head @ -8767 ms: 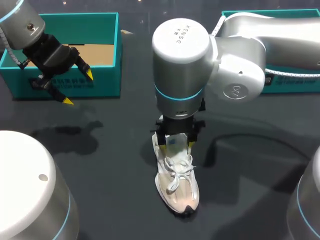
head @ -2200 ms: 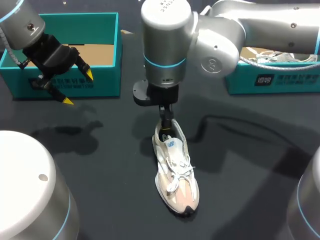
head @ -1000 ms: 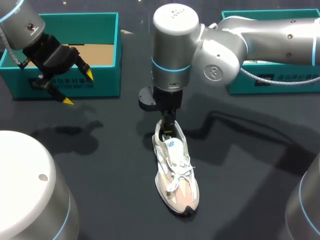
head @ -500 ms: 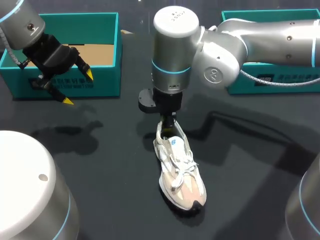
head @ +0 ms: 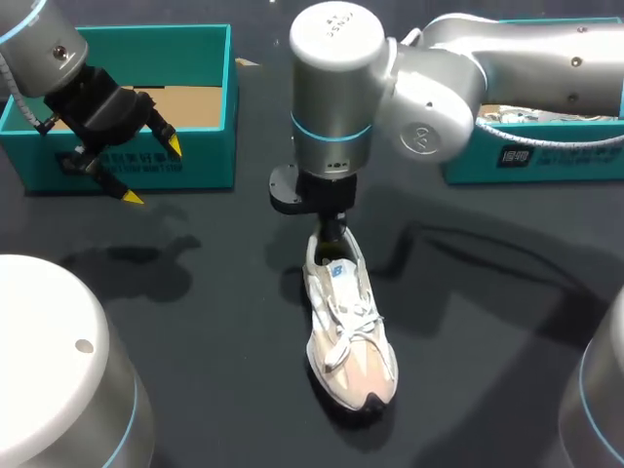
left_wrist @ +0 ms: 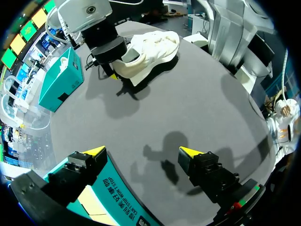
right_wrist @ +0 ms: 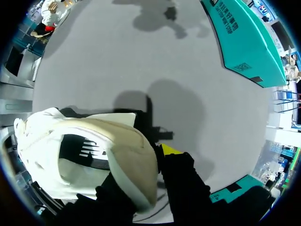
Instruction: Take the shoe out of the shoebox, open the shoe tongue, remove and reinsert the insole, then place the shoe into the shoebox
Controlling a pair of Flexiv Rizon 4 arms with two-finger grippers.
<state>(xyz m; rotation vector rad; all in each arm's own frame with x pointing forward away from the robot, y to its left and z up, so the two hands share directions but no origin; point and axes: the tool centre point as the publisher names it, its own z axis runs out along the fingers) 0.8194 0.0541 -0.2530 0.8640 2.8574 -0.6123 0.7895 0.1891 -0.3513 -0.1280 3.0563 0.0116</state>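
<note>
Our right gripper [head: 330,234] stands upright over the back of the shoe [head: 353,322]. Its fingers are drawn in to a narrow gap across the heel wall. In its wrist view one yellow tip lies against the outside of the heel and the other finger goes down inside the opening, so we judge it closed on the shoe. The shoe lies near the middle of the dark table [head: 195,292], sole down as far as we can tell, toe pointing away from the gripper and laces [head: 341,349] tied.

Our left gripper [head: 153,173] hangs wide open and empty at the front wall of the shoebox [head: 231,97] at far left, well apart from the shoe. A second shoebox [head: 546,161] sits at far right, behind our right arm.

We expect the shoe to be light, with a soft upper that gives under a pinch. The heel wall looks the stiffest part and the best hold. Held there alone, the toe may droop or swing. The tongue [head: 337,275] should be taken by its top edge, and the tied laces will limit how far it opens. We expect the insole to be thin and floppy, best taken at its heel end.
</note>
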